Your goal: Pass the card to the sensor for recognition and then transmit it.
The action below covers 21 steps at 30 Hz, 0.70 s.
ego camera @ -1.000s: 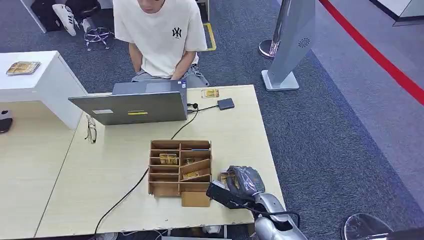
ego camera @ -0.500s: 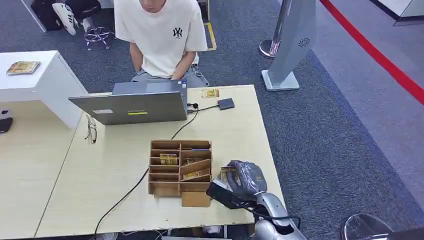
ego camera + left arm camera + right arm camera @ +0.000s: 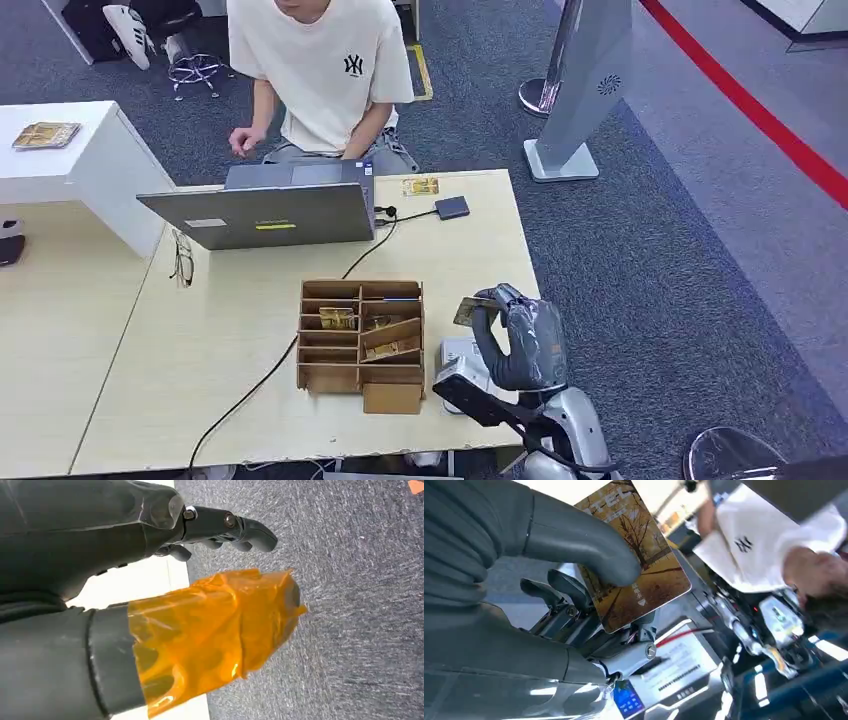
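Lifted off the table since a second ago, the right hand (image 3: 520,340) pinches the card (image 3: 634,560), thin, stiff, probably slick, best held by its edge

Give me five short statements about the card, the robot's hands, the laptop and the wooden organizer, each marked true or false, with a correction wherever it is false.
1. The right hand pinches a card between its thumb and fingers. True.
2. The card lies flat on the table. False: it is lifted above the table in the right hand.
3. The laptop stands open in front of the seated person. True.
4. The wooden organizer is on the floor. False: it sits on the table, beside the right hand.
5. The left hand holds a second card. False: it holds nothing; its thumb is wrapped in orange film.
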Tool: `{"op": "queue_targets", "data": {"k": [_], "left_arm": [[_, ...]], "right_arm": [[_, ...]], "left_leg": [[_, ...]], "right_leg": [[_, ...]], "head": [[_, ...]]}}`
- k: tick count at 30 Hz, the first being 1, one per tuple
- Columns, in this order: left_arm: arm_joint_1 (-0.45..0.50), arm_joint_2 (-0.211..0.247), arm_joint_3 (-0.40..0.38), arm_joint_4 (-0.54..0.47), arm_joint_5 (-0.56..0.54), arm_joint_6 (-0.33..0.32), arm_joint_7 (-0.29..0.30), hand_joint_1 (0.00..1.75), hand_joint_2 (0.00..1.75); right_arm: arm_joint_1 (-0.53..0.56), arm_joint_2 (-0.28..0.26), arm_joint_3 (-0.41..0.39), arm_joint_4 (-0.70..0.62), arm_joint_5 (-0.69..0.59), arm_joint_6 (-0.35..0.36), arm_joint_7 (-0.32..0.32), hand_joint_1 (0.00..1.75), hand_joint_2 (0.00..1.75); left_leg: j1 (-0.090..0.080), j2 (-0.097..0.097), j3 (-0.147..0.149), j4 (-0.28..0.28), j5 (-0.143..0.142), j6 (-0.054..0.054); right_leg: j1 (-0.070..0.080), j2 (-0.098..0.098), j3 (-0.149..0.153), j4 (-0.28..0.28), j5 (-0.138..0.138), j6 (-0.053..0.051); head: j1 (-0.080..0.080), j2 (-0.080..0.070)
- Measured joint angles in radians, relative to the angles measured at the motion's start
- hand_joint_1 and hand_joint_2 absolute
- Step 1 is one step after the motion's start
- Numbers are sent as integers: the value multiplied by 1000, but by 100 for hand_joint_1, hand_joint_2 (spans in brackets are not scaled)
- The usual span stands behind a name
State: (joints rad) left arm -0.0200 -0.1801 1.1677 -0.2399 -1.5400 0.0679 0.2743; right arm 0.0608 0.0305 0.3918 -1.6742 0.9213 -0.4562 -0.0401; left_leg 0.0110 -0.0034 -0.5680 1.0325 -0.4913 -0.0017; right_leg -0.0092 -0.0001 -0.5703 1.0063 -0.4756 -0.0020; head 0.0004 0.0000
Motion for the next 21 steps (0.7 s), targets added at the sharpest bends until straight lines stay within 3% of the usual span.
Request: {"op": "queue_targets", "data": {"k": [11,21], "left_arm": [[0,-4,1,-4,-4,5,-6,0,0],[-2,14,-35,-4,-4,5,-11,0,0]], "right_arm": [[-3,7,14,-39,-75,-2,-68,175,175],[-170,8,71,17,-90,41,-56,175,175]], "left_leg": [[0,0,-1,0,0,0],[0,0,0,0,1,-1]], "right_leg": [[0,0,0,0,0,0],[0,0,0,0,1,0]], "head": [[0,0],[0,0]]}}
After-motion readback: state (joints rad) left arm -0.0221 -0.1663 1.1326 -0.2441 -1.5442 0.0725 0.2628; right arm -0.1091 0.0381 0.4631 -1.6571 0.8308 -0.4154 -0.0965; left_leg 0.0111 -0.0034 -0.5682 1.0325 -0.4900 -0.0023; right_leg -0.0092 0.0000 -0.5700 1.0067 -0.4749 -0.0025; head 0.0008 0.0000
